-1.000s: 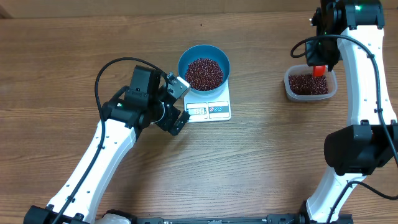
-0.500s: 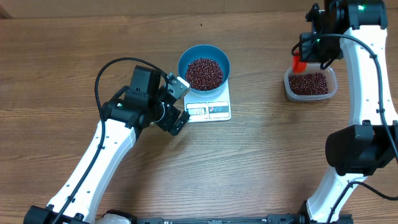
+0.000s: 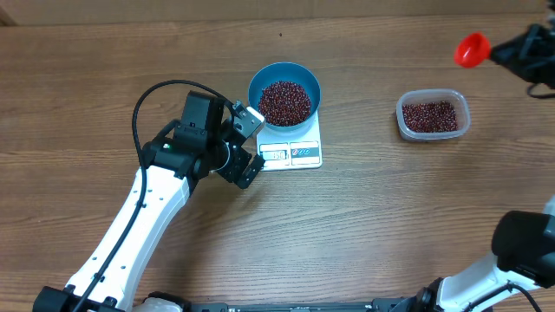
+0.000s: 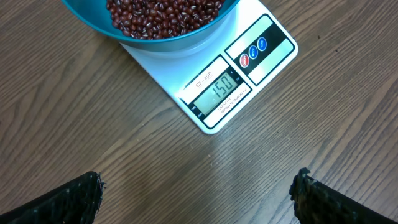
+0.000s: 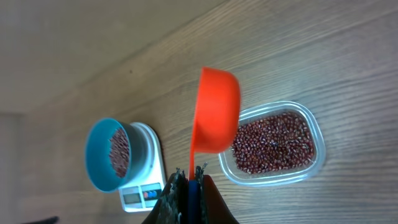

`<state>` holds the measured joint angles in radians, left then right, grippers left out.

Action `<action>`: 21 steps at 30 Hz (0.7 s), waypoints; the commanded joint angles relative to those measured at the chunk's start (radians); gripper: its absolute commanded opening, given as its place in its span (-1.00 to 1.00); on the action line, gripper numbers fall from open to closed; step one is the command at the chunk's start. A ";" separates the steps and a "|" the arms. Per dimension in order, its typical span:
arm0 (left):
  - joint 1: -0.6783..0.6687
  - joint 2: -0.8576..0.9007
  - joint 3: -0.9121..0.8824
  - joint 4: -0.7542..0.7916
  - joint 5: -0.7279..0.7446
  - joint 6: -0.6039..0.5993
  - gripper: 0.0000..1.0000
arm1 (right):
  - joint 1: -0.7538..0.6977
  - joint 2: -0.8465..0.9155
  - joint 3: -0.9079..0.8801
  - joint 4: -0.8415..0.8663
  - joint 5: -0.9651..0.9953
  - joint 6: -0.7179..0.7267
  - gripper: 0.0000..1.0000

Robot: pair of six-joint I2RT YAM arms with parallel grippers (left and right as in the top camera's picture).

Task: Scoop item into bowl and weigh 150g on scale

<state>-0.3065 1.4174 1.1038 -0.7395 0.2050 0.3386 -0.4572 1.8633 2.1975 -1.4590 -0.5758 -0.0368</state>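
Holding beans (image 3: 285, 102), bowl (image 3: 254, 85) tops scale (image 3: 305, 154); right tool (image 5: 189, 180) grips scoop (image 5: 217, 109), left tool (image 3: 253, 143) gapes.

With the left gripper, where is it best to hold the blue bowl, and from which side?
Probably the rim of the bowl nearest the left gripper, from above: one finger inside, one outside. The bowl looks too wide for the open jaws to span, and the beans lie below the rim, leaving bare wall to pinch.
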 commanded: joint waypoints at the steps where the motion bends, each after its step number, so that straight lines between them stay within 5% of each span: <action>1: 0.005 -0.021 -0.003 0.002 0.004 -0.010 0.99 | -0.077 -0.016 0.022 -0.023 -0.107 0.016 -0.92; 21: 0.005 -0.021 -0.003 0.002 0.004 -0.010 0.99 | -0.120 -0.015 -0.149 -0.034 -0.070 0.015 -0.92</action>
<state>-0.3065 1.4174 1.1038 -0.7395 0.2050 0.3386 -0.5789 1.8633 2.0548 -1.4998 -0.6464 -0.0261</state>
